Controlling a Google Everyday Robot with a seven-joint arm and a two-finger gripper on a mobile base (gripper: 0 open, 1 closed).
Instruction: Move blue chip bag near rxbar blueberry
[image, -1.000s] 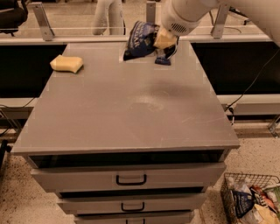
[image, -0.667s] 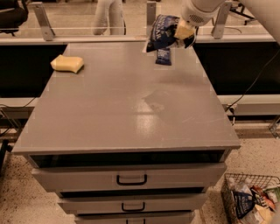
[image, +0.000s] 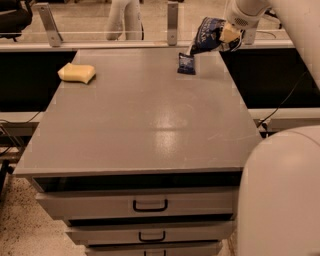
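Since the earlier frames the blue chip bag (image: 206, 35) has swung up and to the right. It now hangs clear of the table (image: 150, 125) at the far right corner, pinched at its right side by the gripper (image: 227, 36), whose jaws are clenched on the crinkled foil. The rxbar blueberry (image: 186, 64) lies just below and left of the bag. The yellow sponge (image: 76, 73) sits well apart at the left. I judge the carry is in hand. Next the bag must come down beside the bar, not on it, and only then be released.
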